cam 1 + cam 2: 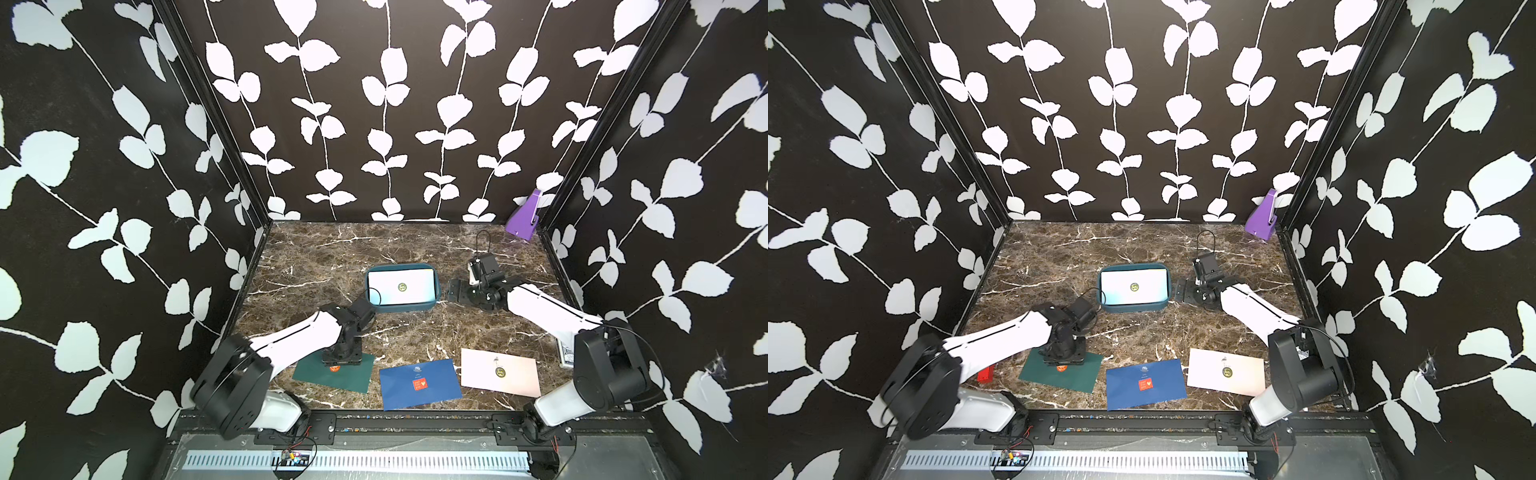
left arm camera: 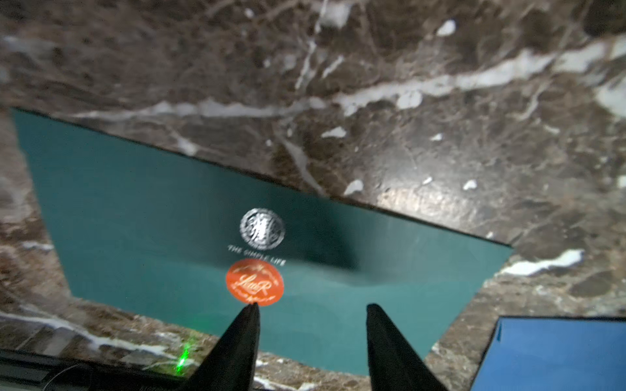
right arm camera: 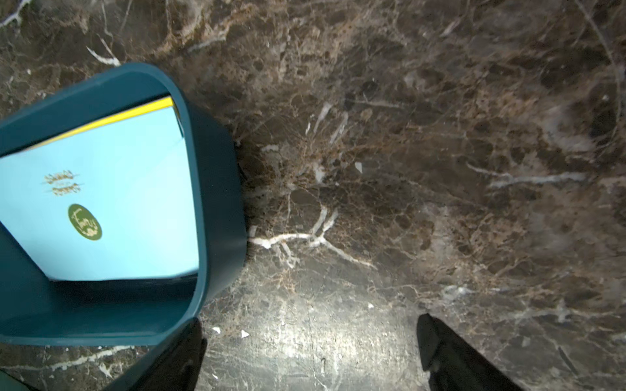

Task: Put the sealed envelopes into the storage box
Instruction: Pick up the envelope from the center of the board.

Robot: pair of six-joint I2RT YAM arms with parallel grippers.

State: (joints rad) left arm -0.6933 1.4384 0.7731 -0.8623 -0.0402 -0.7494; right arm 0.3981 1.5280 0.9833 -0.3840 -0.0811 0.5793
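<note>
Lying in the storage box (image 1: 405, 307) at frame center in both top views, the light blue envelope (image 1: 401, 286) covers a yellow envelope (image 3: 101, 122), of which only 1 edge shows. Near the lower edge lie 3 more: dark green envelope (image 1: 353, 378), navy envelope (image 1: 419, 384), pale pink envelope (image 1: 498, 372). My left gripper (image 2: 311, 308) stands half-spread over the dark green envelope, holding nothing; contact cannot be determined. My right gripper (image 3: 310, 331) is spread wide and empty, just right of the box.
</note>
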